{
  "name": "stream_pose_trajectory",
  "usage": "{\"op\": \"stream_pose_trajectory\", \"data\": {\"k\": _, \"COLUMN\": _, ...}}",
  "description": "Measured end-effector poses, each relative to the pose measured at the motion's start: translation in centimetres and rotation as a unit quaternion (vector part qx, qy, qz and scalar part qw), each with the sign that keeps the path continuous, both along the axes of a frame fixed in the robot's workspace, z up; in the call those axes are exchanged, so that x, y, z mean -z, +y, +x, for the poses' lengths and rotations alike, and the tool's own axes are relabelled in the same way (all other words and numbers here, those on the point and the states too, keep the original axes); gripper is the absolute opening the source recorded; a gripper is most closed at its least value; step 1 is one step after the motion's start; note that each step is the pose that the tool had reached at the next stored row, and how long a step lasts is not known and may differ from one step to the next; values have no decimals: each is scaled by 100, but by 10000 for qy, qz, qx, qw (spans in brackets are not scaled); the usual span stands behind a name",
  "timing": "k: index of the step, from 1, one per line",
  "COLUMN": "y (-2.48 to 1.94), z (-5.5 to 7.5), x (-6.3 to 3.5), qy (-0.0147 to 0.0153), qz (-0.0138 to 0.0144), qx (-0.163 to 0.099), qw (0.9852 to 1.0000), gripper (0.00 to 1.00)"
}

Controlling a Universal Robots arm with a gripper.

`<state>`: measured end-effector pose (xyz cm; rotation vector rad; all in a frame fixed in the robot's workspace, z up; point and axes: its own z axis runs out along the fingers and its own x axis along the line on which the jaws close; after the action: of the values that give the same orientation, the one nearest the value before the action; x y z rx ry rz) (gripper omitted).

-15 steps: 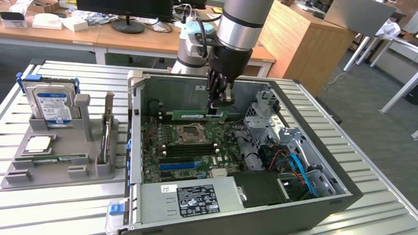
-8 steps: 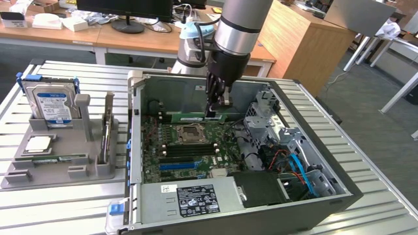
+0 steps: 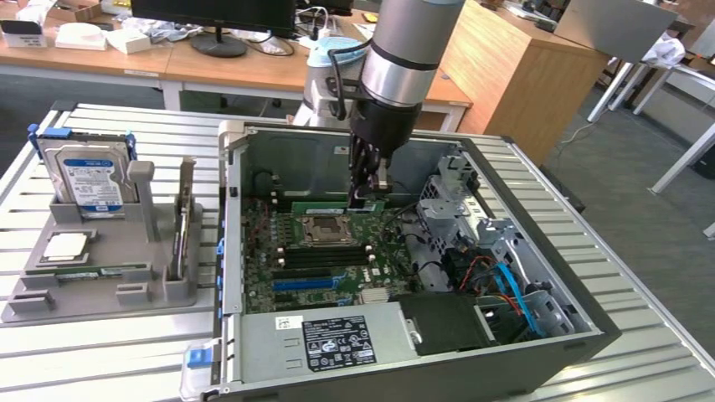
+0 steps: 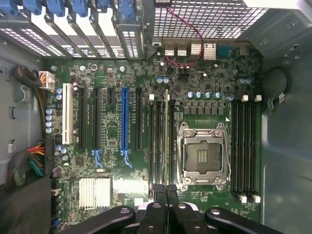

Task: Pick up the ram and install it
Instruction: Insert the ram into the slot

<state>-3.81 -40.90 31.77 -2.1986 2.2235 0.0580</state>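
Gripping the ram edge-on in nearly closed fingers, the gripper holds it along a memory slot just beside the empty processor socket, on its near side — pick-up done, seating apparently unfinished.

A silver table of ribbed aluminium slats carries everything, and two things rest directly on it. Toward the exterior view's left sits a grey moulded plastic holder tray. It lies flat on the slats, with slots and upright posts rising from its base. Just beside it, toward the exterior view's right, lies a large dark grey metal desktop computer case, set on its side with its open face upward. The case takes up most of the tabletop. Bare slats show past the case on the exterior view's right and around the tray. The table stands on a grey carpeted floor.
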Motion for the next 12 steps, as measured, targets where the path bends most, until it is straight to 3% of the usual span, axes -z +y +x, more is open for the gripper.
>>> {"op": "stream_pose_trajectory", "data": {"k": 12, "y": 0, "z": -16, "x": 137, "qy": -11, "qz": 0, "qx": 7, "qw": 10000, "gripper": 11}}
